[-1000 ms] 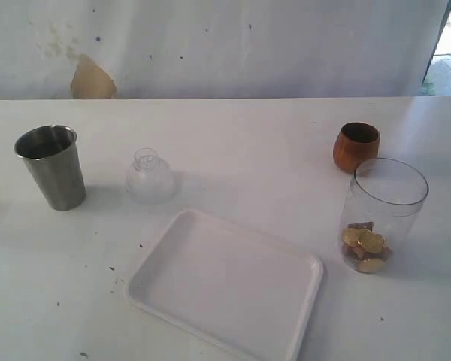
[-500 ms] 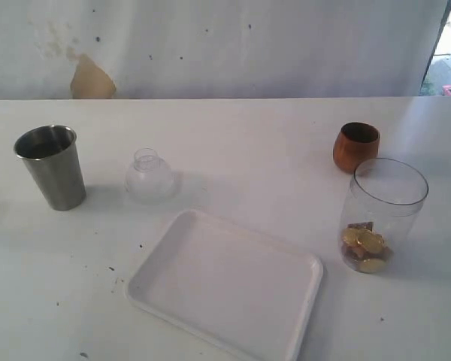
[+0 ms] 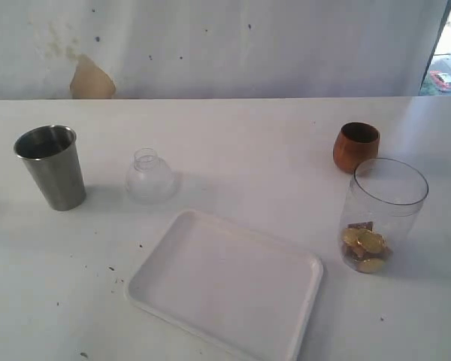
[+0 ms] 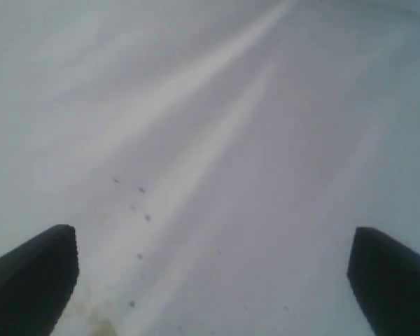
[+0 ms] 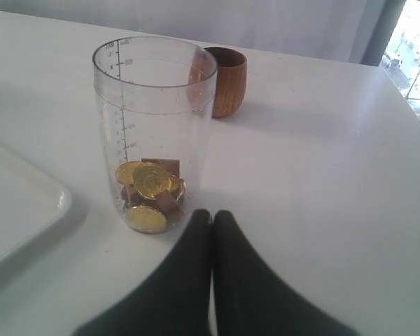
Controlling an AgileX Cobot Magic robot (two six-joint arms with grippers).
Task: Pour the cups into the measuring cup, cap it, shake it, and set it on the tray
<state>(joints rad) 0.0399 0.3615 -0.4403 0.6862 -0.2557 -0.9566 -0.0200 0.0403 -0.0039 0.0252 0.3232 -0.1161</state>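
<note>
The clear measuring cup point(image 3: 383, 214) is standing upright and uncapped on the white bench point(image 3: 248, 143), just right of the white tray point(image 3: 225, 282), with gold coins point(image 3: 367, 243) and brown pieces lying at its bottom. The wooden cup point(image 3: 355, 147) is sitting just behind it. The right pincer point(image 5: 211, 217) is held still above the bench, short of the measuring cup, fingers pressed together on nothing. Well apart on the left, a clear dome lid point(image 3: 149, 177) and the steel tumbler point(image 3: 51, 167) are standing. The left pincer point(image 4: 213, 241) is moving spread wide high up, facing the white backdrop.
</note>
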